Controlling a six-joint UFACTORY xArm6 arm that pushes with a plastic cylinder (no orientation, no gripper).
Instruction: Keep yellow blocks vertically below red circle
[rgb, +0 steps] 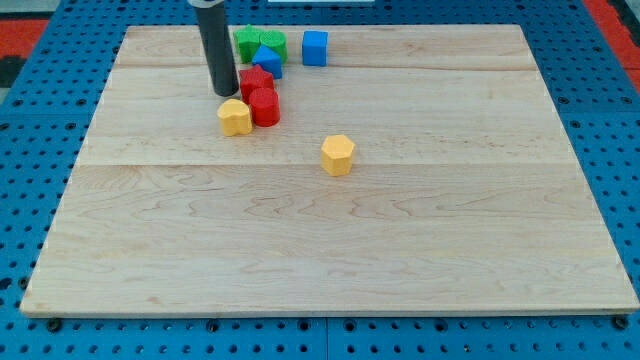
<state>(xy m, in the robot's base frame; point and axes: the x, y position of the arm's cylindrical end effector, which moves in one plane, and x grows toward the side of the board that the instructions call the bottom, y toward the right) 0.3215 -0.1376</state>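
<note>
— Wooden board (330, 240), what is seen on it?

— My tip (226, 93) is seen just at eleven o'clock from one yellow block (234, 117). No claw is carried, only a rod.

— Where is the red circle (265, 107) found?

— It is touched by that yellow block, at three o'clock from it. Another red block (256, 81) is pressed against it at twelve o'clock.

— And the second yellow block (338, 154)?

— It is seen apart, at four o'clock from the red circle.

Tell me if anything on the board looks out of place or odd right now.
Nothing is damaged or spilled. One yellow block sits alone toward the middle, apart from the cluster near the view's top. The other yellow block touches the red circle on its left. My tip stands just above that yellow block, left of the red blocks.
</note>
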